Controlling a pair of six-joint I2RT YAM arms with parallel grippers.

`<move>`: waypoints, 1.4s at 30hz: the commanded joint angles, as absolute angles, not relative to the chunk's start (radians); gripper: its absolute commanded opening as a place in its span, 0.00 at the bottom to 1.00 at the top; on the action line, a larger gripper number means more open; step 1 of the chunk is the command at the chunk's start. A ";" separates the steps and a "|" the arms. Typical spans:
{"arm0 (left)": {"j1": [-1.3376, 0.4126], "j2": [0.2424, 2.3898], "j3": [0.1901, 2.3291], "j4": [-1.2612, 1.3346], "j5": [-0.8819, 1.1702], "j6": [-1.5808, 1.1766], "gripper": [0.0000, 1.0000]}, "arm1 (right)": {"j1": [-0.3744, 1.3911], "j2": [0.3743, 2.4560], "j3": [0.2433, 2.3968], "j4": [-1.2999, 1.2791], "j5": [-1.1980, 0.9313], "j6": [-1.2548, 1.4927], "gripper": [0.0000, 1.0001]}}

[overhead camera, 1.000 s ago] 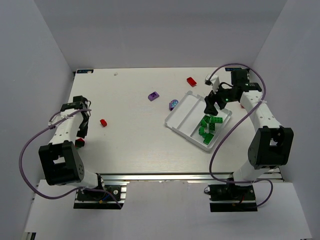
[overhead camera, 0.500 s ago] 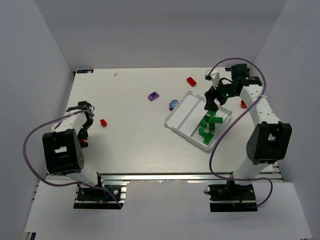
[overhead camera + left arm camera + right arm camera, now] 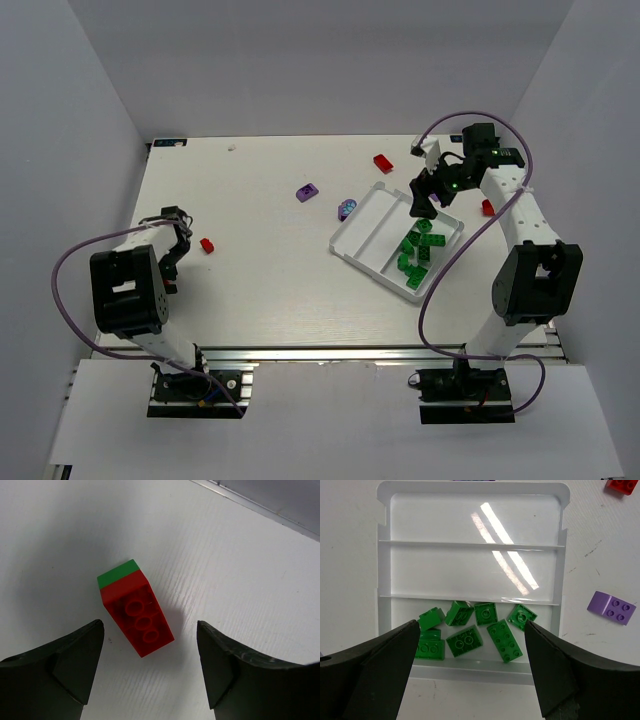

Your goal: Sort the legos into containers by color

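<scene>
**While the greens lie in the tray, a red-and-green brick sits between the left jaws**

Where the table [image 3: 270, 290] nears the arm bases, the left gripper [image 3: 150, 635] is seen pointed down at the table's left side, over the red-and-green brick [image 3: 137, 612]. The jaws are spread, one on each side of the brick, and no contact is seen. The brick lies on the table with its hollow underside up. Three round tubes are shown, and a green layer under the red shows past one end. A small red brick [image 3: 207, 245] is noted a little beyond and to the right of this gripper, apart from it.

Farther right, the white tray [image 3: 350, 238] is set at an angle on the table. Its three long compartments are parted by raised ribs. About seven green bricks [image 3: 464, 641] are counted in one outer compartment, the one nearest the right arm. Several touch one another; whether any is stacked cannot be told. The right gripper [image 3: 425, 200] is held above the tray's far right part, jaws spread wide, nothing between them.

Just beside the tray's left corner a purple rounded piece [image 3: 346, 208] is seen. A purple brick [image 3: 307, 191] lies loose beyond it. An outer red brick [image 3: 487, 207] is noted right of the tray, by the right arm. Farthest back, a far red brick [image 3: 383, 162] lies alone.
</scene>
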State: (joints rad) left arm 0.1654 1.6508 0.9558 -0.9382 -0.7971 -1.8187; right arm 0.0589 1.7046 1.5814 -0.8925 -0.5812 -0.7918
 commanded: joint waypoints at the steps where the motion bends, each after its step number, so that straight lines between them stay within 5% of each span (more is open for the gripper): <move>1: 0.167 1.660 0.968 -0.920 -0.870 -1.856 0.84 | 0.055 1.701 1.615 -0.914 -0.577 -0.781 0.89; 30: 0.229 1.649 0.914 -0.807 -0.884 -1.761 0.56 | 0.054 1.703 1.597 -0.905 -0.558 -0.776 0.89; 42: 0.225 1.415 0.893 -0.609 -0.674 -1.421 0.00 | 0.074 1.643 1.580 -0.928 -0.614 -0.796 0.89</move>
